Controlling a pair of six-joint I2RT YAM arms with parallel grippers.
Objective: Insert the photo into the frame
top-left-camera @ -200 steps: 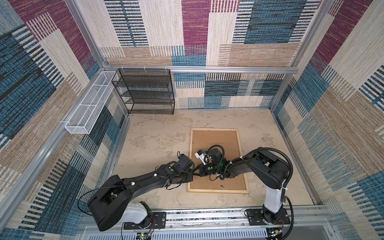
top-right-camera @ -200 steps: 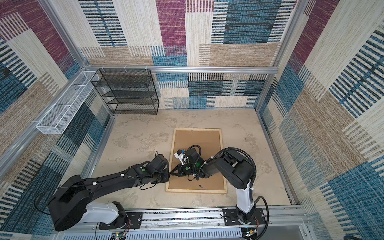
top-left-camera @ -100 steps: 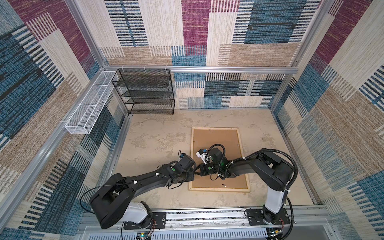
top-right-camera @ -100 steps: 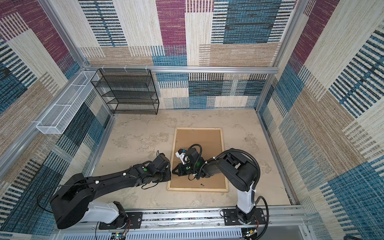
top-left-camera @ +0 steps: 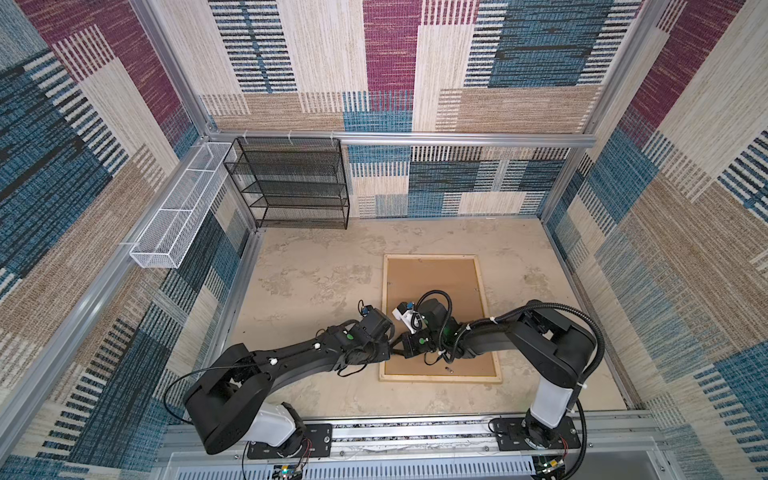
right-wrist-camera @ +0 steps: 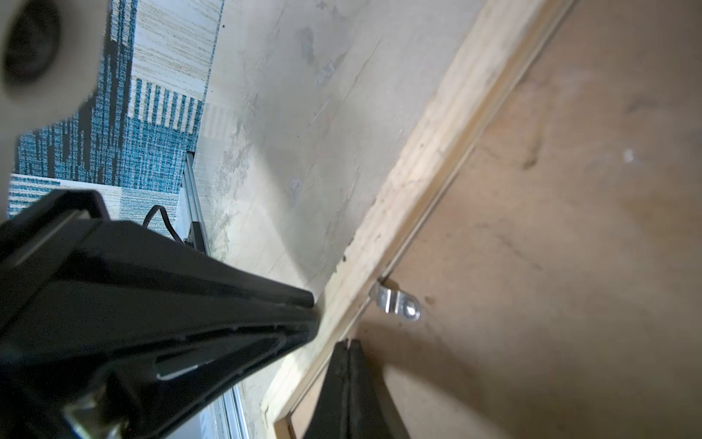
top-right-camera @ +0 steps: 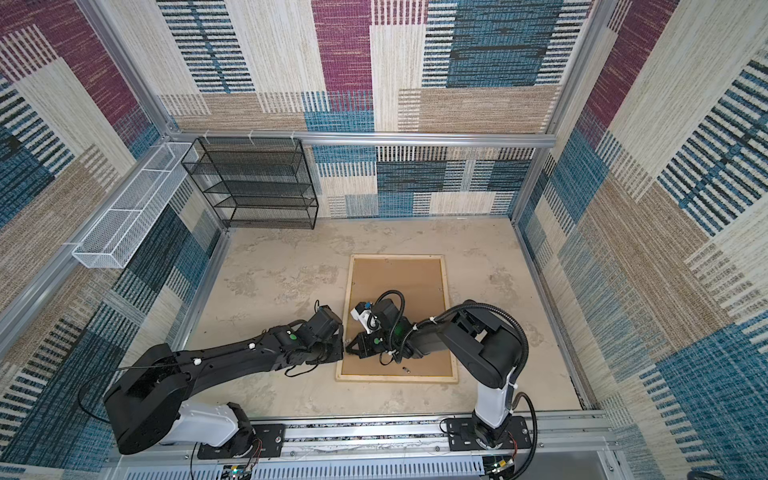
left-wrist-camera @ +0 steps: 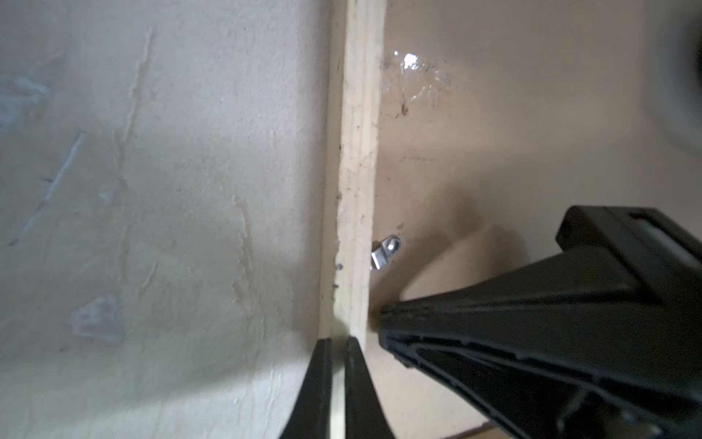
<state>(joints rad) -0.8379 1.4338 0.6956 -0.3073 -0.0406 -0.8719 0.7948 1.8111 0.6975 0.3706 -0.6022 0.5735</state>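
The frame (top-left-camera: 440, 378) (top-right-camera: 395, 378) lies flat on the floor, back up, with a plain brown backing board (top-left-camera: 432, 278) (top-right-camera: 399, 278) filling it. The photo is hidden. My left gripper (left-wrist-camera: 338, 342) (top-left-camera: 390, 354) is shut, with its tips against the frame's left wooden strip (left-wrist-camera: 355, 190) from the outer side. My right gripper (right-wrist-camera: 348, 342) (top-right-camera: 349, 348) is shut, tips down on the board just inside that strip. A small metal tab (left-wrist-camera: 385, 252) (right-wrist-camera: 397, 304) sticks out from the strip over the board, close to both tips.
A black wire shelf rack (top-left-camera: 291, 183) stands at the back left. A white mesh basket (top-left-camera: 178, 212) hangs on the left wall. A small dark bit (top-left-camera: 449, 368) lies on the board near the frame's front strip. Patterned walls close in the floor.
The left jaws have closed a little further at the frame's left strip. Both arms have barely shifted, and the frame has shifted slightly toward the back right.
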